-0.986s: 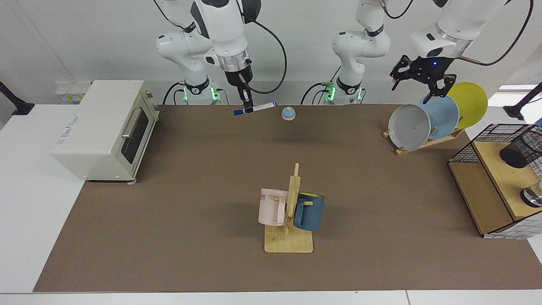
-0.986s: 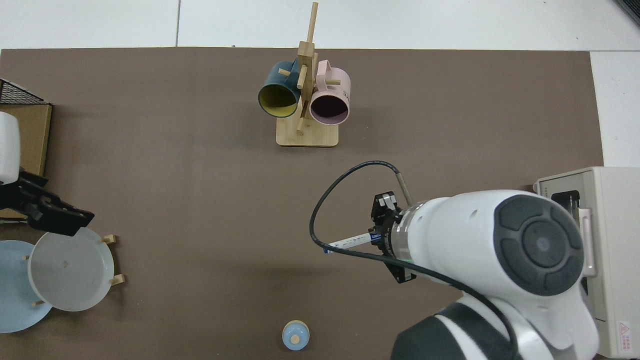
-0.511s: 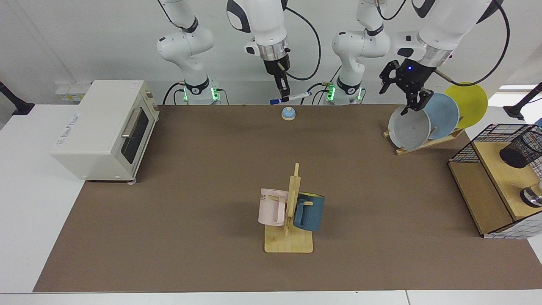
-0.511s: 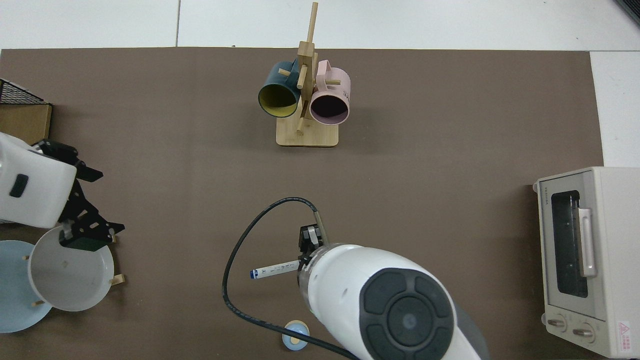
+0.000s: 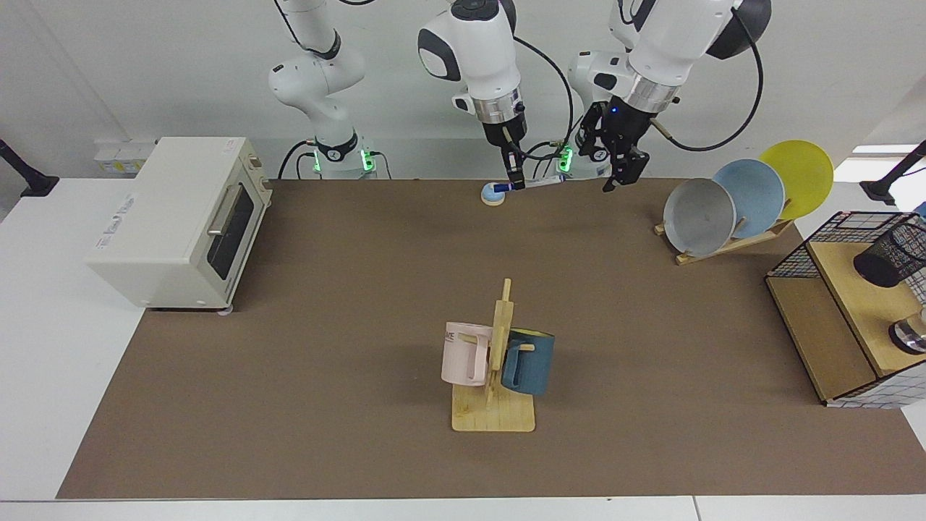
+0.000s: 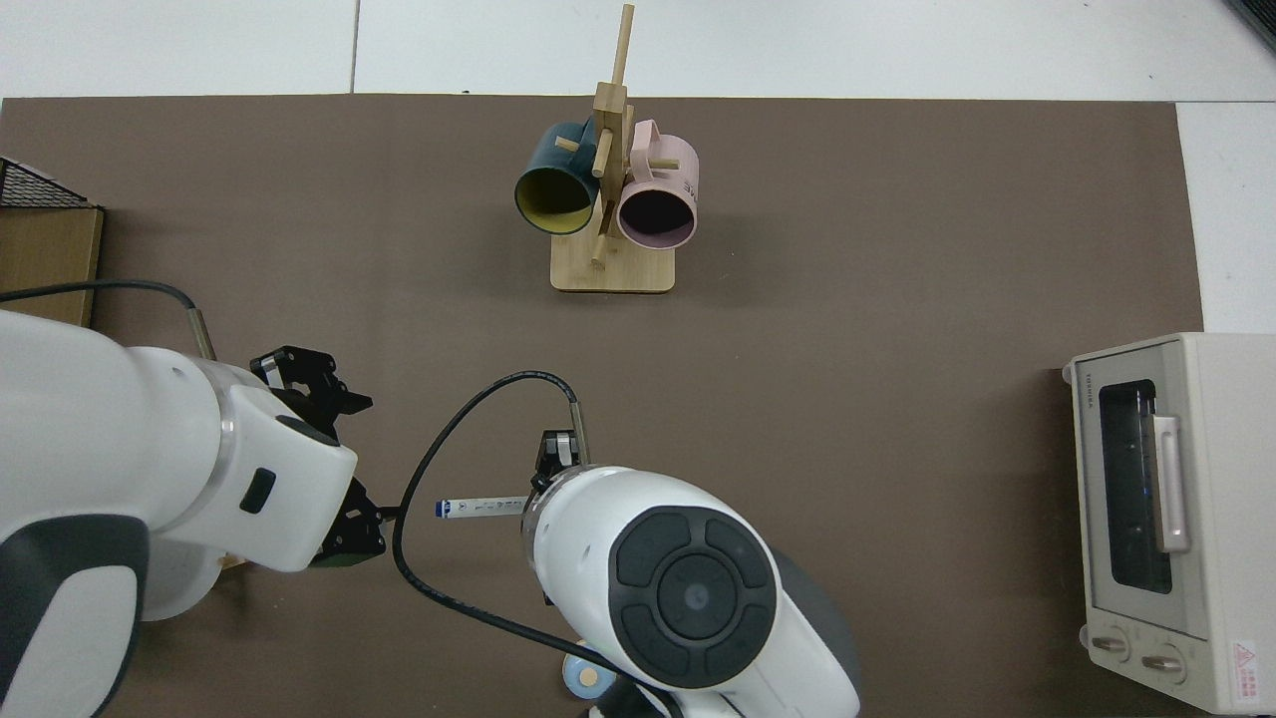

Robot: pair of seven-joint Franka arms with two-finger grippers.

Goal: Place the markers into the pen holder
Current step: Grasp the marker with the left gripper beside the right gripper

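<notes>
i see the brown table mat [image 5: 325, 347] filling most of the facing view, with the white toaster oven [image 5: 177, 221] at its 9 o'clock edge. at about 3 o'clock sits the wire-grid rack [image 5: 843, 318] with wooden shelves, and on its upper shelf lies the pen holder [image 5: 888, 255], tipped on its side with its mesh mouth toward 3 o'clock (a small shiny round object [image 5: 910, 335] sits on the same shelf, at the holder's 6 o'clock). the plate rack [image 5: 731, 242] at 2 o'clock carries a grey, a blue and a yellow plate. the mug tree [image 5: 495, 376] stands a little toward 6 o'clock from the mat's centre with a pink and a dark blue mug hung on it.

up at 12 o'clock, my right gripper [image 5: 514, 181] points down and pinches the marker [image 5: 537, 184] near its dark blue cap, holding it roughly level high above the mat, off to one side of the small blue round object [image 5: 491, 193]. from above, the marker [image 6: 480, 507] juts toward 9 o'clock from under the right arm. my left gripper [image 5: 621, 170] hangs at the marker's 3 o'clock, close but apart from it, fingers spread and holding nothing. the marker is well apart from the pen holder.
</notes>
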